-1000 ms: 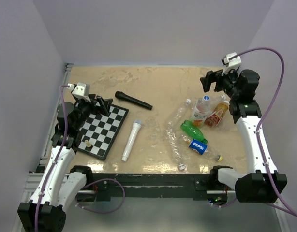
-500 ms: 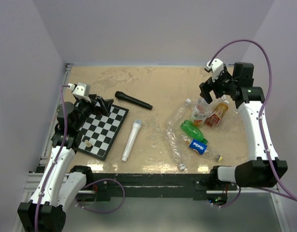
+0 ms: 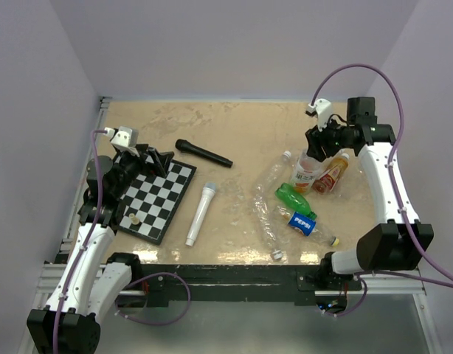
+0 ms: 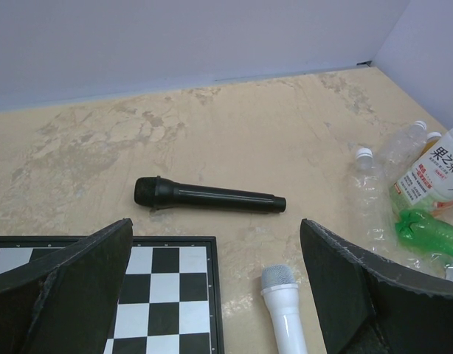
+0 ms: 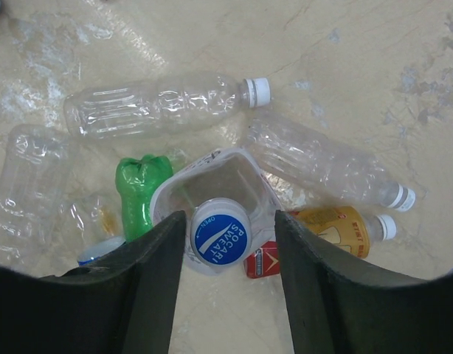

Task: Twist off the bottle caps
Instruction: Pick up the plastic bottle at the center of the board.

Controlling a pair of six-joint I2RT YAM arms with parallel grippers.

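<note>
My right hand (image 5: 228, 220), half open and gripping nothing, straddles the blue cap (image 5: 220, 234) atop the upright bottle (image 5: 212, 177), lower centre of the wrist view, aligned for twisting; my left hand (image 4: 215, 228) gapes empty.

Plastic bottles (image 3: 293, 198): at least seven; pile too tangled for exact count. Bottle caps (image 5: 220, 234): at least five. Black microphone (image 3: 203, 153): one. White microphone (image 3: 199, 215): one. Chessboard (image 3: 156, 199): one. Brown game piece (image 3: 136, 219): one.
</note>
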